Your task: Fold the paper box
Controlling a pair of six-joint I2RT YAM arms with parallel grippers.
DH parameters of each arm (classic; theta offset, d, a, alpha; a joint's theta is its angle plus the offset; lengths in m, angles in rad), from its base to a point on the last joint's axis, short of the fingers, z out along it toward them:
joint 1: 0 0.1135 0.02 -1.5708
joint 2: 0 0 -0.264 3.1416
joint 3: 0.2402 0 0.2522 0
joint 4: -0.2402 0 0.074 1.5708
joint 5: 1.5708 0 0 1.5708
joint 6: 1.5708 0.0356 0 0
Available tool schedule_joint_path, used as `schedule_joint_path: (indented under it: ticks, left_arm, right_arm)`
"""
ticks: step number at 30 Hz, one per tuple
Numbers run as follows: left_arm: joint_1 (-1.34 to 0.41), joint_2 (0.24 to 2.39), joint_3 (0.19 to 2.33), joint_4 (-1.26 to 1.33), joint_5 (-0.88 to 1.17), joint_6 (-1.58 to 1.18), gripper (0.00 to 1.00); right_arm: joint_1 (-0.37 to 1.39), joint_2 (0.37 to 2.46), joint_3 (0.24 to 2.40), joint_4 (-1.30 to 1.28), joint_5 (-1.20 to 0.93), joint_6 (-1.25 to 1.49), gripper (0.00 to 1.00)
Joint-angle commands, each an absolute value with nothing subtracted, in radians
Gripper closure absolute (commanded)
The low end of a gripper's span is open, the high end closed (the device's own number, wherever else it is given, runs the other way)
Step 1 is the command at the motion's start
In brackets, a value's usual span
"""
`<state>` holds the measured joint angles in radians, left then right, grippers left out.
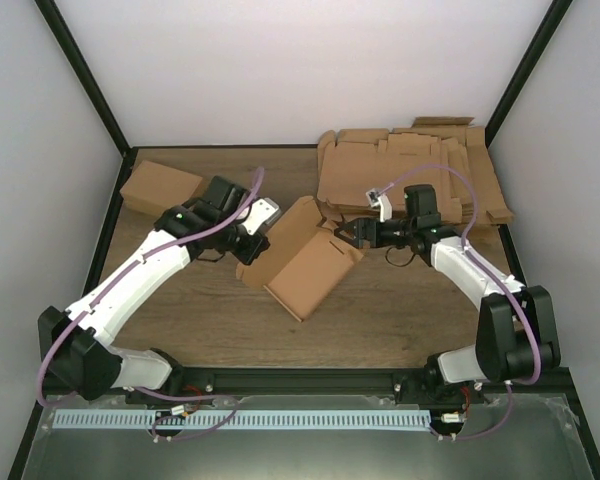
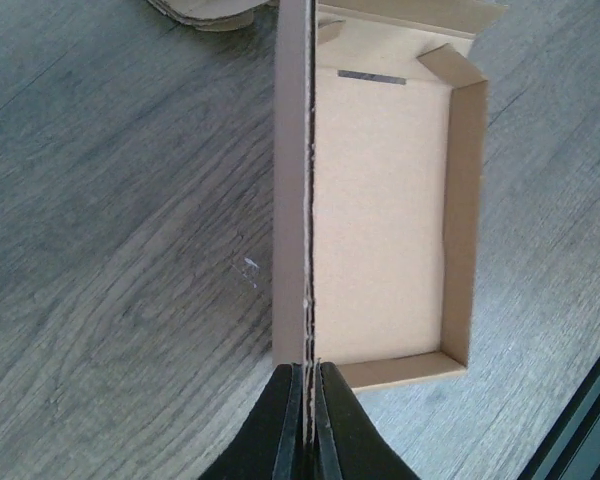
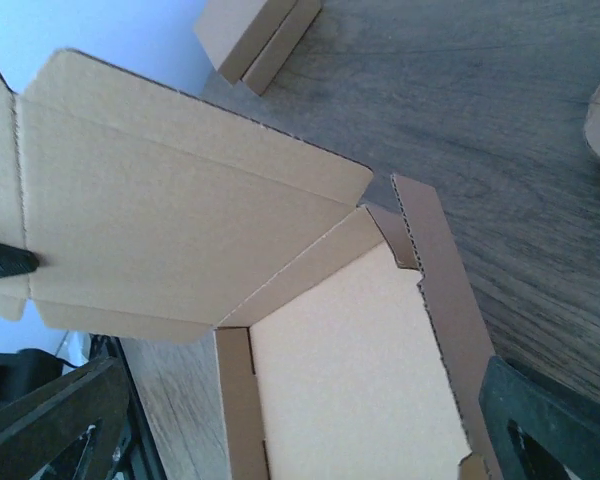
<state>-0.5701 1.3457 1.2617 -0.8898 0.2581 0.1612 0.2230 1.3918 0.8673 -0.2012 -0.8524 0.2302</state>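
The paper box (image 1: 305,270) sits near the middle of the surface (image 1: 210,320), turned at an angle to its edges. Its shallow tray lies flat and its lid panel stands up along the tray's left side.

The left claw (image 1: 248,240) is pinched tight on the free edge of that raised lid. From its wrist you see the cardboard edge-on, running straight out from between the black fingers (image 2: 285,420), with the tray's inside open to the right of it. A slot shows at the tray's far end, and the short end flaps are folded up.

The right claw (image 1: 342,233) is spread wide and grips nothing. It hangs at the end of the box that faces the far right corner, and from its wrist the tray appears between its fingers (image 3: 545,420). I can't tell whether either of these fingers touches the cardboard.

A thick pile of flat blanks (image 1: 410,170) lies in the far right corner. Another brown box (image 1: 160,188) sits by the far left corner, well apart.
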Motion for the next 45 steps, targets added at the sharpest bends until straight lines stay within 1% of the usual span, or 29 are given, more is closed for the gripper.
schedule_joint_path:
  ticks: [1,5,8,10,11,13,14,18,19,21,24,25,27,30,32,38,42,45]
  left_arm:
    - [-0.581,1.328,1.258,-0.872,0.272,0.172,0.96]
    - [-0.584,1.333,1.261,-0.872,0.277,0.172,0.96]
    - [-0.586,1.330,1.262,-0.872,0.279,0.176,0.96]
    - [-0.587,1.327,1.262,-0.871,0.282,0.178,0.96]
    - [-0.588,1.327,1.261,-0.872,0.285,0.179,0.96]
    - [-0.592,1.327,1.260,-0.870,0.291,0.181,0.96]
    - [-0.594,1.328,1.261,-0.869,0.293,0.183,0.96]
    - [-0.605,1.328,1.261,-0.868,0.293,0.188,0.96]
    - [-0.607,1.328,1.261,-0.867,0.292,0.189,0.96]
    - [-0.607,1.328,1.261,-0.867,0.287,0.188,0.96]
    - [-0.609,1.325,1.259,-0.867,0.278,0.187,0.96]
    - [-0.610,1.323,1.258,-0.865,0.275,0.187,0.96]
    - [-0.611,1.323,1.256,-0.864,0.267,0.186,0.96]
    - [-0.611,1.327,1.256,-0.864,0.266,0.188,0.96]
    - [-0.611,1.332,1.259,-0.864,0.266,0.186,0.96]
    - [-0.612,1.340,1.258,-0.864,0.268,0.184,0.96]
    - [-0.612,1.343,1.258,-0.864,0.270,0.183,0.96]
    - [-0.612,1.345,1.261,-0.867,0.276,0.182,0.96]
  right_arm:
    - [0.204,1.394,0.877,-0.143,-0.928,0.314,0.01]
    - [0.203,1.429,0.868,-0.113,-0.976,0.354,0.09]
    - [0.196,1.416,0.866,-0.133,-0.873,0.335,0.09]
    - [0.160,1.401,0.856,-0.119,-0.824,0.348,0.09]
    - [0.134,1.396,0.848,-0.103,-0.813,0.365,0.12]
    - [0.076,1.403,0.835,-0.071,-0.820,0.402,0.27]
    - [0.056,1.412,0.836,-0.063,-0.818,0.414,0.31]
    - [0.043,1.482,0.856,-0.035,-0.819,0.428,0.42]
    - [0.043,1.504,0.860,-0.028,-0.829,0.430,0.46]
    - [0.044,1.549,0.863,-0.021,-0.857,0.423,0.49]
    - [0.049,1.596,0.849,-0.023,-0.906,0.394,0.60]
    - [0.052,1.606,0.842,-0.029,-0.915,0.381,0.62]
    - [0.062,1.612,0.812,-0.013,-0.957,0.369,0.61]
    - [0.070,1.599,0.745,0.070,-1.065,0.406,0.54]
    - [0.076,1.586,0.709,0.104,-1.126,0.428,0.53]
    - [0.097,1.551,0.676,0.082,-1.187,0.414,0.55]
    - [0.119,1.527,0.664,0.075,-1.182,0.413,0.59]
    - [0.142,1.531,0.675,0.024,-1.148,0.375,0.59]
